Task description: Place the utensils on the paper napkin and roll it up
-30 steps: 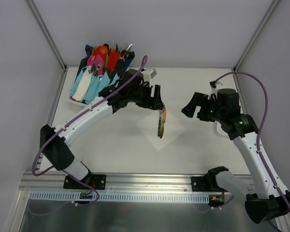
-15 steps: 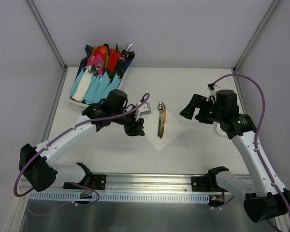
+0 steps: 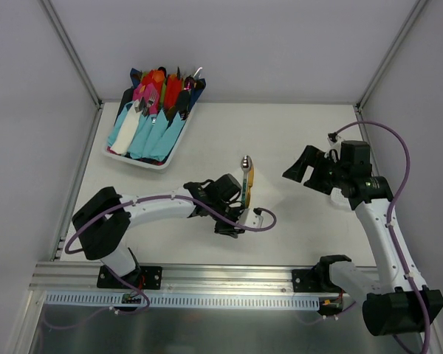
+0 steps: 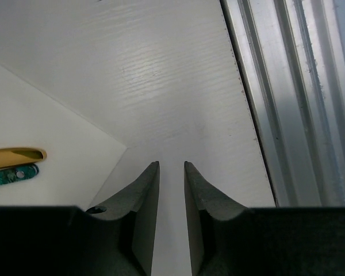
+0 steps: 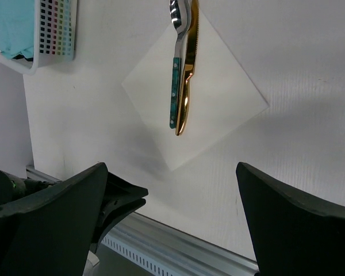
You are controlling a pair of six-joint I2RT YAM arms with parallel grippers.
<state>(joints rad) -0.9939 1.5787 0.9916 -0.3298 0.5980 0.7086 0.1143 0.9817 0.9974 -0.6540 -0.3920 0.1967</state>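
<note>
The white paper napkin (image 3: 260, 200) lies as a diamond mid-table, with the two utensils on it side by side: the golden one (image 3: 250, 182) and the spoon with a dark teal handle and silvery head (image 3: 245, 164). My left gripper (image 3: 234, 223) is low at the napkin's near corner, with its jaws a narrow gap apart and nothing between them. In the left wrist view the gripper (image 4: 172, 167) sits just right of the napkin (image 4: 40, 121). My right gripper (image 3: 303, 168) is wide open and empty, right of the napkin. The right wrist view shows the napkin (image 5: 218, 86) and both utensils (image 5: 186, 86).
A white slotted tray (image 3: 156, 161) at the back left holds several pink, red and orange pieces of cutlery in light-blue wraps (image 3: 151, 110). The metal rail (image 3: 229, 276) runs along the table's near edge, close to my left gripper. Grey walls enclose the table.
My left gripper left the utensils lying on the napkin, swung left and toward the near edge, and now sits at the napkin's near corner. The right gripper shifted slightly.
</note>
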